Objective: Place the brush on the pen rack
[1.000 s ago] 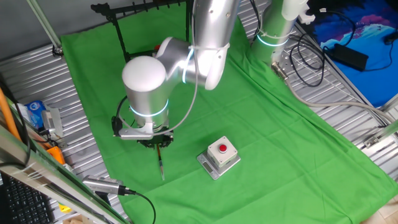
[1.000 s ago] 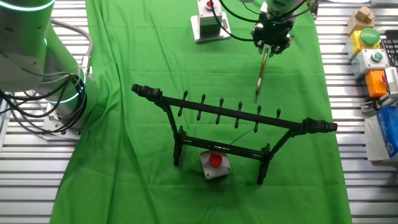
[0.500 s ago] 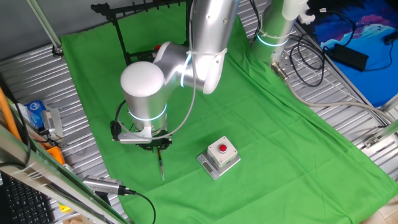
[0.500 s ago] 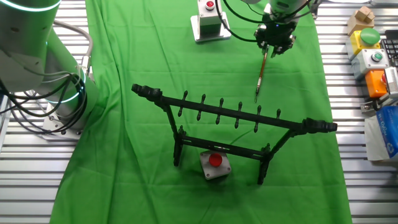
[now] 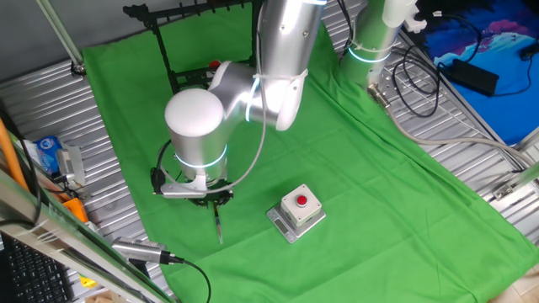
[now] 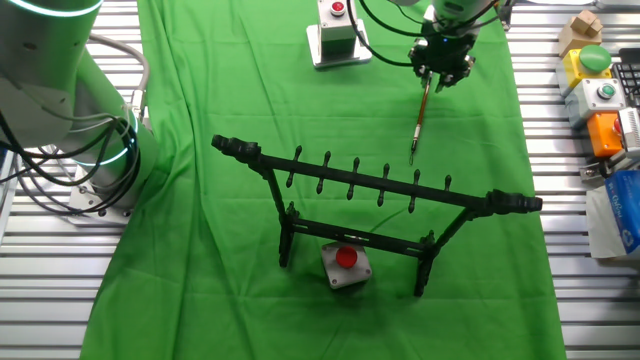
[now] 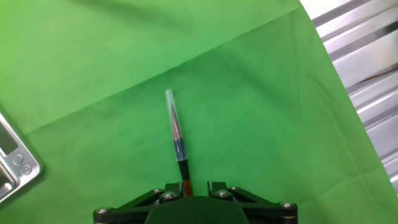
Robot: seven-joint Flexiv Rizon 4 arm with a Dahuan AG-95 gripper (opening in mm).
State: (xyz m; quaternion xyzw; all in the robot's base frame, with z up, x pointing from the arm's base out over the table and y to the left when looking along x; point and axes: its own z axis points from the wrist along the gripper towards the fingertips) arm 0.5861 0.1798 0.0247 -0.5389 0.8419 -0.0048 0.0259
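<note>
The brush [image 7: 176, 140] lies flat on the green cloth, its pale tip pointing away from the hand. Its reddish-brown shaft runs in between my gripper's [image 7: 194, 186] fingers. The shaft sits against the left finger, with a gap to the right one, so the gripper is open astride it. From the other fixed view the gripper [image 6: 441, 72] is low over the brush's [image 6: 420, 122] far end. The black pen rack [image 6: 370, 180] stands upright beyond the handle's end. In the one fixed view the brush [image 5: 218, 225] sticks out under the gripper [image 5: 209, 198], and the rack [image 5: 160, 17] is at the cloth's far end.
A red-button box [image 5: 296, 212] sits on the cloth right beside the gripper. Another red-button box [image 6: 346, 264] rests under the rack's lower crossbar. A silver cabled cylinder [image 5: 139, 249] lies off the cloth's edge. Button boxes [image 6: 600, 90] line the metal table's side.
The arm has shifted a little and the hand has settled slightly lower over the brush's shaft. The brush has not moved on the cloth.
</note>
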